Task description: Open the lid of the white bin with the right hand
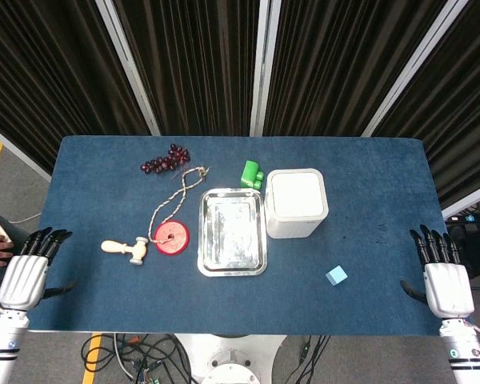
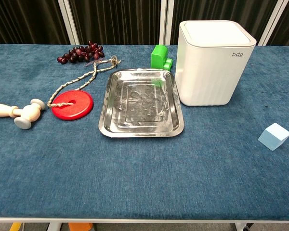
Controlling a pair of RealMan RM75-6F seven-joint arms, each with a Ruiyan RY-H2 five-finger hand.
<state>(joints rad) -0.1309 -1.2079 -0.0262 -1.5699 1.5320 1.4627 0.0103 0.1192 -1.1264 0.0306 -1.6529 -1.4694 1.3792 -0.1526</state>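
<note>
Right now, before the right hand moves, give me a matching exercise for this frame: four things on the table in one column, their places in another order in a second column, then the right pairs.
Things:
1. white bin
2. light blue block
3. grapes
4. wooden mallet

Places:
A. far side of the table, left of the green block
B. just right of the steel tray, lid shut
C. near the table's left edge, beside the red disc
D. alone, nearer the robot than the bin, on its right

Pairs: 1-B, 2-D, 3-A, 4-C
</note>
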